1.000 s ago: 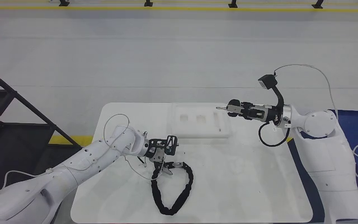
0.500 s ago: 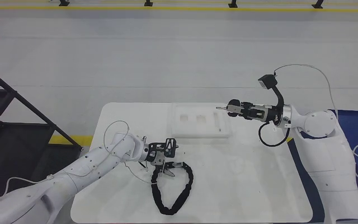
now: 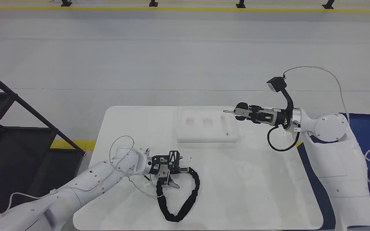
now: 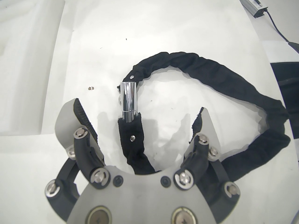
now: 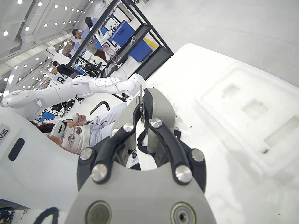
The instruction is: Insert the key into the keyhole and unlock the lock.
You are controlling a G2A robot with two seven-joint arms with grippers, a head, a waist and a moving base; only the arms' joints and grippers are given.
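My left claw [image 4: 139,111] hangs low over the table [image 3: 260,190], about midway between its front and back edges and left of the middle, spread wide. Under it lies the lock [image 3: 192,193], a chain in a black cloth sleeve curled into a loop on the tabletop. The two ends of the loop meet at a short chrome barrel [image 4: 128,100]. My pads [image 4: 81,115] stand to either side of the sleeved end just behind that barrel and touch nothing. I judge the straddle is there for a reason: closing here would pin the lock so it cannot slide or roll when a key pushes and twists in it. I cannot tell from here which face of the barrel carries the keyhole; it is probably an end face, and that matters for how I turn it.

Farther along, a white foam tray [image 3: 208,137] with shallow pockets sits against the back edge, about mid-table.

Above the tray's right end, well apart from the lock, is my right claw [image 5: 142,99], pinched tight on the key [image 3: 227,111]. It grips the key by its head so the thin blade sticks out past the fingertips, free to enter a hole. The blade points left across the table. Held high, it keeps out of the way while the lock is not yet gripped.
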